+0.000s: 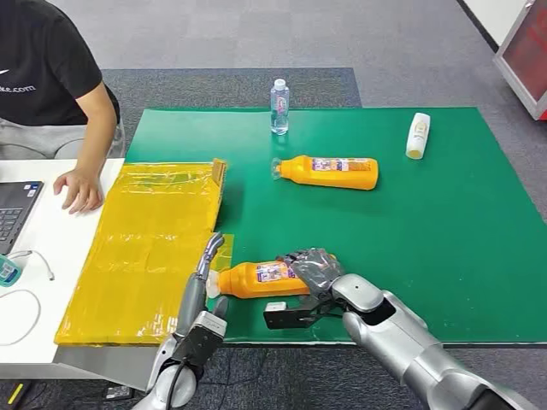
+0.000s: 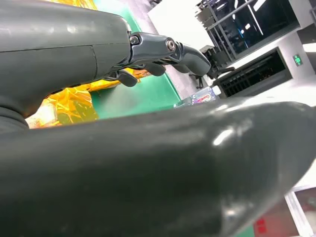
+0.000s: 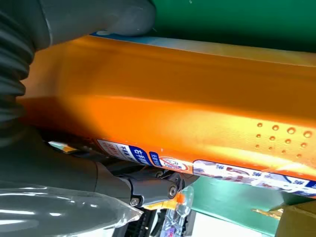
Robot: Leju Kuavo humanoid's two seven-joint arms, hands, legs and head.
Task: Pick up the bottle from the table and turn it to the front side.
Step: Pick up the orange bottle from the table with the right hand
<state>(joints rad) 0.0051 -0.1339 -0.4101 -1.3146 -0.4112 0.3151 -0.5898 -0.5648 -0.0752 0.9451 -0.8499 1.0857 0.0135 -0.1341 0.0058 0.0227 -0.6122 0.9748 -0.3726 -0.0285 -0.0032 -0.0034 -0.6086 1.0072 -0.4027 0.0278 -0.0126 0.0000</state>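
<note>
Near edge of the green worktop [image 1: 451,239]: I see the orange bottle [image 1: 264,279] lying on its side, cap end pointing toward the yellow plastic sheet [image 1: 145,248], label strip facing up. My right hand [image 1: 314,275] is wrapped over the bottle's base end, fingers closed around it. In the right wrist view the orange bottle [image 3: 186,98] runs across the frame, thumb [image 3: 111,17] pressed on one side and a dark finger [image 3: 149,185] under the labelled edge, so the hold is firm. The bottle is still resting on the mat.

My left hand [image 1: 209,273] sits just beside the bottle's cap end, over the edge of the yellow sheet. Fingers extended and spread, nothing in them; whether a fingertip touches the cap I cannot tell. The left wrist view shows the left hand's fingers [image 2: 168,49] stretched out straight.

Further back on the mat: a second orange bottle [image 1: 329,172] on its side, a small clear water bottle [image 1: 279,107] upright, a white bottle [image 1: 418,136] lying well to the right.

A person in a black shirt [image 1: 38,64] sits at the far left, one hand [image 1: 79,190] flat on the white table [image 1: 58,248] beside a laptop [image 1: 16,213].
</note>
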